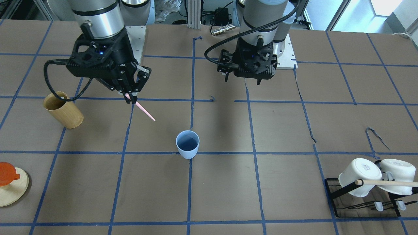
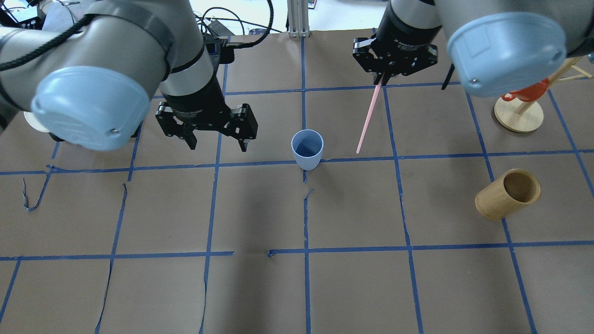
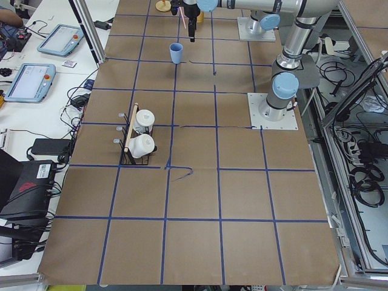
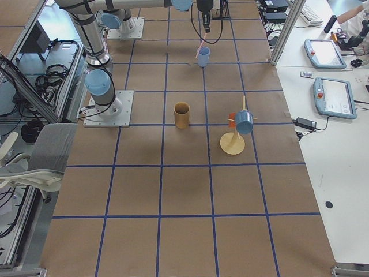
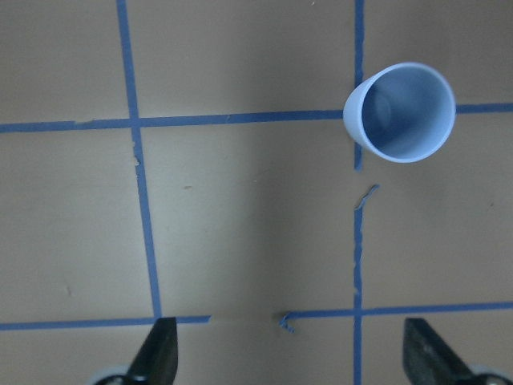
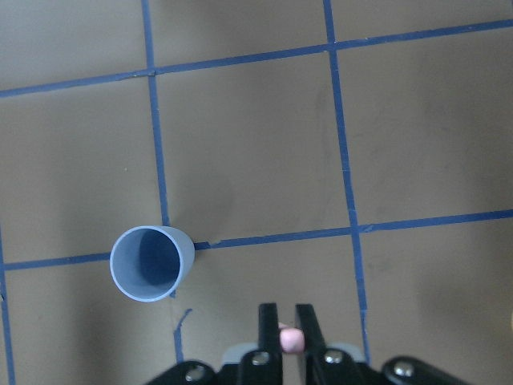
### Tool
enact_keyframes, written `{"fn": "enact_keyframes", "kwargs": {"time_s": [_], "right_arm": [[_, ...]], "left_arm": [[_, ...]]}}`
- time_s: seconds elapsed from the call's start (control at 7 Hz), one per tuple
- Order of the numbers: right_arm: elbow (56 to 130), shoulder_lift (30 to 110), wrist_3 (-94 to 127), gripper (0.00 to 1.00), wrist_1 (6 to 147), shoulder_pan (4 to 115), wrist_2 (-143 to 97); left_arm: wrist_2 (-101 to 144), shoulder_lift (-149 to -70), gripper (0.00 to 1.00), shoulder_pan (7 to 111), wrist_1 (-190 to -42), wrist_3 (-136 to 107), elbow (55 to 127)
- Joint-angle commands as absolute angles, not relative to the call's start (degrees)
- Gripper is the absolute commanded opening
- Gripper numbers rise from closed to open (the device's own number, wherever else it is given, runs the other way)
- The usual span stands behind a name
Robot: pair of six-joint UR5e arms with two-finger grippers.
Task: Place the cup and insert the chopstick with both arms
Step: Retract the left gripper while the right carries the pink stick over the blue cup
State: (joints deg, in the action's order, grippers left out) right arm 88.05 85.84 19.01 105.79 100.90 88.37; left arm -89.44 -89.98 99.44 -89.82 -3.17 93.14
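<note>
Well, I saw the cup [image 2: 306,149] upright on the table [image 2: 417,287]. The right arm [image 2: 408,28] had its jaws closed on the chopstick [image 2: 369,118], whose tip was near the cup. The left arm [image 2: 190,88] had its jaws open. A bamboo cup [image 2: 506,194] and 2 mugs [image 1: 359,174] sat well apart.

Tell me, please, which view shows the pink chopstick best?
The overhead exterior view: the chopstick shows at full length, hanging from the right gripper. The front-facing view foreshortens it; the right wrist view shows only its pink end; the side views show it tiny; the left wrist view misses it.
</note>
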Motion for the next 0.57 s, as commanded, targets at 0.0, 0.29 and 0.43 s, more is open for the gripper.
{"fn": "enact_keyframes", "kwargs": {"time_s": [0.0,0.29,0.43], "right_arm": [[88.68,82.54,24.42,0.00,113.88,108.07,93.39],[88.68,81.57,28.55,0.00,115.91,109.77,93.25],[88.59,80.61,28.83,0.00,117.67,110.21,93.16]], "left_arm": [[-89.30,-87.28,1.00,92.22,-90.09,5.97,91.42],[-89.47,-87.98,1.00,91.85,-90.44,5.45,89.91],[-89.47,-87.89,1.00,91.85,-89.92,5.54,89.83]]}}
